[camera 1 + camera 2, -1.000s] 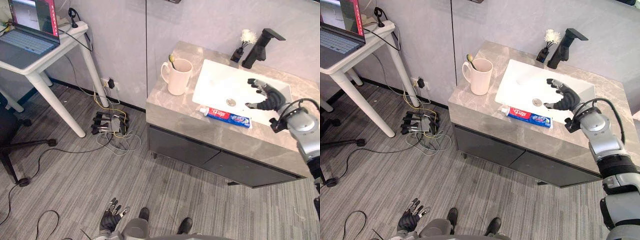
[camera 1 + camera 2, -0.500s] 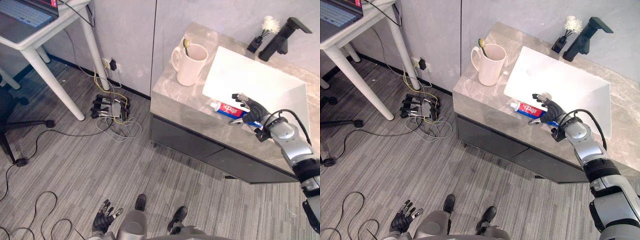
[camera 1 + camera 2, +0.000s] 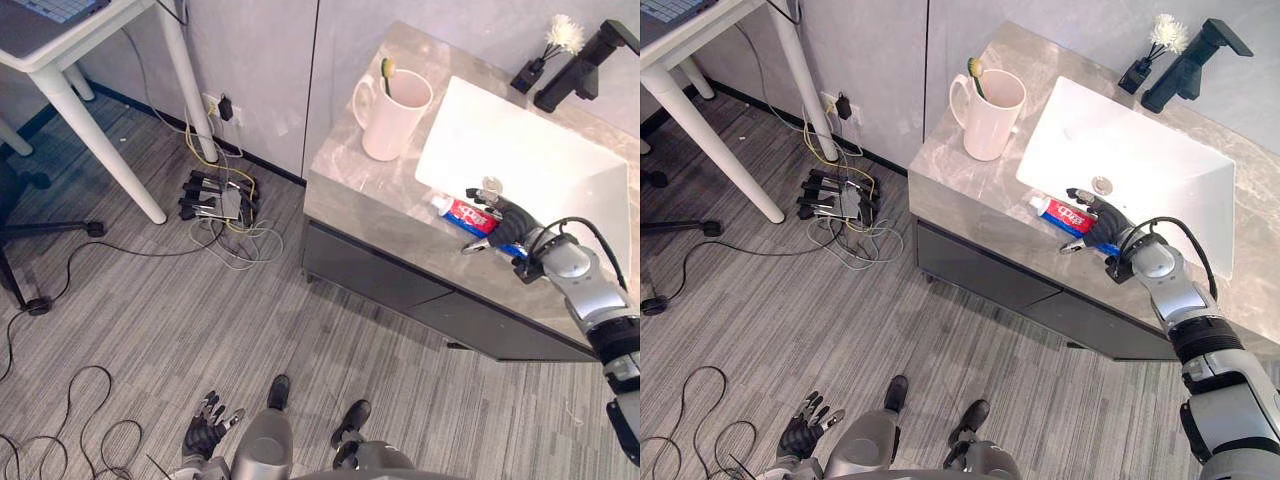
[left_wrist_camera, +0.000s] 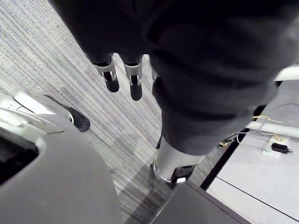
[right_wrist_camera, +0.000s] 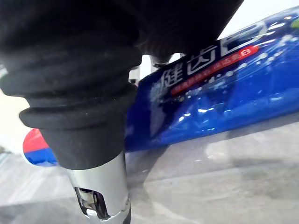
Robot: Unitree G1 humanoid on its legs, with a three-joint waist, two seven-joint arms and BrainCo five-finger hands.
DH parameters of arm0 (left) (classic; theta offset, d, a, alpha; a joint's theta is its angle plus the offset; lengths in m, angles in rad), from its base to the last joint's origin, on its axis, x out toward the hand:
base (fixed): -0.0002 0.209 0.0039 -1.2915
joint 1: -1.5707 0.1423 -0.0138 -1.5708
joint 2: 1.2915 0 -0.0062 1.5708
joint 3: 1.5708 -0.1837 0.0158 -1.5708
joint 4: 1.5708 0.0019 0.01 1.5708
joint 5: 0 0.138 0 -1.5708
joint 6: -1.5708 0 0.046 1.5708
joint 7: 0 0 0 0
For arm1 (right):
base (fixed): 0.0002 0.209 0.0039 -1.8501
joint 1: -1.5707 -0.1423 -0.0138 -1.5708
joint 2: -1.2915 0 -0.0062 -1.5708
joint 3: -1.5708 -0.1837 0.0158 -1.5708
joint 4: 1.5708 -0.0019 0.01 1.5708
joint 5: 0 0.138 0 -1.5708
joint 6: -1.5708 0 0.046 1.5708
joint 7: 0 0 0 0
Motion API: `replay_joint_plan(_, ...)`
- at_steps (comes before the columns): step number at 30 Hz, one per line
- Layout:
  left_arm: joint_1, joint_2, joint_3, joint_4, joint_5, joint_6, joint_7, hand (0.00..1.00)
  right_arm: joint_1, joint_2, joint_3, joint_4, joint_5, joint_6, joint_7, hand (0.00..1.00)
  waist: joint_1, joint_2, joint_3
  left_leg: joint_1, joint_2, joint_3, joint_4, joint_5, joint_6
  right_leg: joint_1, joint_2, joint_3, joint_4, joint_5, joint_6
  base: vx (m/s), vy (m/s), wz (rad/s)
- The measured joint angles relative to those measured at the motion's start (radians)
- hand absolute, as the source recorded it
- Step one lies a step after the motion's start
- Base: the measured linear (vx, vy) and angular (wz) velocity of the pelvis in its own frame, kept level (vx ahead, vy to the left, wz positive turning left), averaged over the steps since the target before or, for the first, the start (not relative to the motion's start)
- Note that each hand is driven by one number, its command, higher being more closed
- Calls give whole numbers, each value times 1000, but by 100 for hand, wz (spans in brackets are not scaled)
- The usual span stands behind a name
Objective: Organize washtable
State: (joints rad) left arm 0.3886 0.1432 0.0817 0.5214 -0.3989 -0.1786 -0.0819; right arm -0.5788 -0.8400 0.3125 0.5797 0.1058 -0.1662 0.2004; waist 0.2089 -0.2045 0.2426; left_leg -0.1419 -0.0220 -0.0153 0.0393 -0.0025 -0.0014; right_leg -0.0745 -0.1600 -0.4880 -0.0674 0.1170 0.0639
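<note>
The right hand (image 3: pixel 508 222) has dropped from above the basin (image 3: pixel 530 150) onto the toothpaste tube (image 3: pixel 455 211), which lies on the worktop (image 3: pixel 370 195) along the basin's near edge. Its fingers and thumb curl round the tube. The left hand (image 3: pixel 205 435) hangs relaxed, low by the floor.

White chars on blue toothpaste tube (image 5: pixel 243 93), tiny print on its red stripe, too blurred to read

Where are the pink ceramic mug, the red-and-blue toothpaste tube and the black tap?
Pink ceramic mug (image 3: pixel 388 125): left eye view, its side.
Toothpaste tube (image 3: pixel 458 213): left eye view, red end.
Black tap (image 3: pixel 1183 70): right eye view, its body.
</note>
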Motion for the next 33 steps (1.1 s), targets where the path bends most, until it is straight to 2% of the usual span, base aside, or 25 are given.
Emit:
replay_joint_plan(16, 0, 0, 2, 1, 0, 6, -1, 0, 1, -32, -38, 34, 20, 17, 0, 0, -5, 0, 0, 6, 3, 34, 0, 0, 0, -18, -1, 36, 13, 0, 0, 3, 24, -6)
replay_joint_plan(19, 0, 0, 2, 4, 0, 6, -1, 0, 2, -40, -78, 35, 26, 19, -2, 0, -7, 0, 0, 6, 3, 36, 0, 0, 1, -18, -1, 38, 14, 1, 0, 0, 0, 0)
replay_joint_plan(33, 0, 0, 11, 26, 0, 6, -3, 0, 5, -70, -109, 34, 41, 20, -2, 0, -30, 1, 0, 6, 5, 42, 0, 3, 5, -22, 0, 45, 13, 2, -2, 1, 4, -1)
